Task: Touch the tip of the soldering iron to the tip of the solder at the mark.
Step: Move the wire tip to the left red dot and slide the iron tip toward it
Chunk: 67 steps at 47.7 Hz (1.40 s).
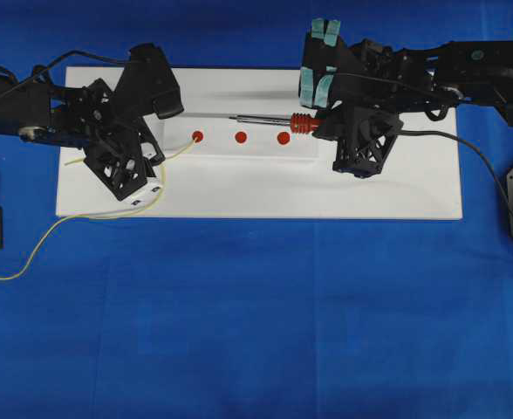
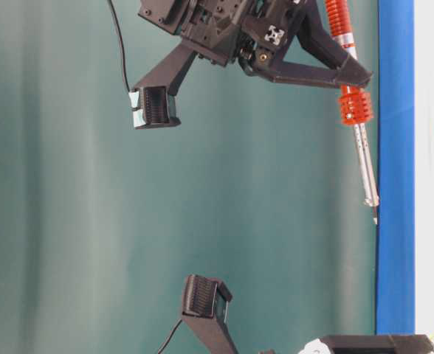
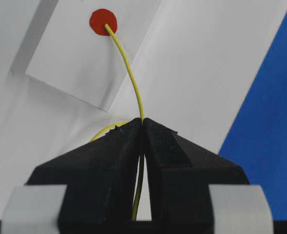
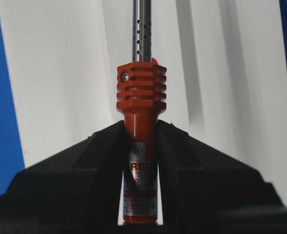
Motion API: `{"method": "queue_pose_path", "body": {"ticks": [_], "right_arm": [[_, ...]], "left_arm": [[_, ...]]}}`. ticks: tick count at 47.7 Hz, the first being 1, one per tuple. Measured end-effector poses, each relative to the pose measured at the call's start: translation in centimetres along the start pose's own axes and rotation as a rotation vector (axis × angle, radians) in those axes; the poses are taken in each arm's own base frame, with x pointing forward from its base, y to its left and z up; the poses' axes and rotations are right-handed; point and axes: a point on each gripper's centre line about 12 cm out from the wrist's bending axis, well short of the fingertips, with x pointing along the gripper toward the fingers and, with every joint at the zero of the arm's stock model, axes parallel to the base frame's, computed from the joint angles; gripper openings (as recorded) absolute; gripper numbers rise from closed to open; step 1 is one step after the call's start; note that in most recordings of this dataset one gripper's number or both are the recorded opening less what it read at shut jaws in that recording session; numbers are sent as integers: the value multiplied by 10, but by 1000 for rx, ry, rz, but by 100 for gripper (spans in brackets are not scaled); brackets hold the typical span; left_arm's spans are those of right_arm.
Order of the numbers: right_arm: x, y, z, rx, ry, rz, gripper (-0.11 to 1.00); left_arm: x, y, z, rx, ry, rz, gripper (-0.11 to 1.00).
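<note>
Pinching the solder (image 1: 176,155), the left gripper (image 1: 143,179) rests its tip on the leftmost red mark (image 1: 197,136). Rightward, the soldering iron (image 1: 274,120), clamped in the right gripper (image 1: 348,131), points left along the row, its tip short of that mark.

A label with small print is seen on the soldering iron (image 4: 140,180) handle; the letters "RE", "No" and "IN CHINA" can be read.
</note>
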Motion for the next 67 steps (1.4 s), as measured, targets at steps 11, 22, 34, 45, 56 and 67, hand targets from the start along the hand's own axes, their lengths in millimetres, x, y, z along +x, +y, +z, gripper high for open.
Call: {"method": "queue_pose_path", "body": {"ticks": [11,22,34,45,56,67], "right_arm": [[1,2,0,-5,2,3,8],[2,3,2,-8,1,5,8],[13,6,15,-20,3,8,8],[33,8,23,-37,30,3,8],[50,12,22,-48,62,5,8],[57,10,18,-58,82,-3,8]], "left_arm": [[0,0,1,-3,0,-1,2],[0,0,1,-1,-1,-1,2],[0,0,0,0,1,1,2],[0,0,1,0,1,1,2],[0,1,1,-6,1,2,2],[0,1,0,-6,3,2,2]]}}
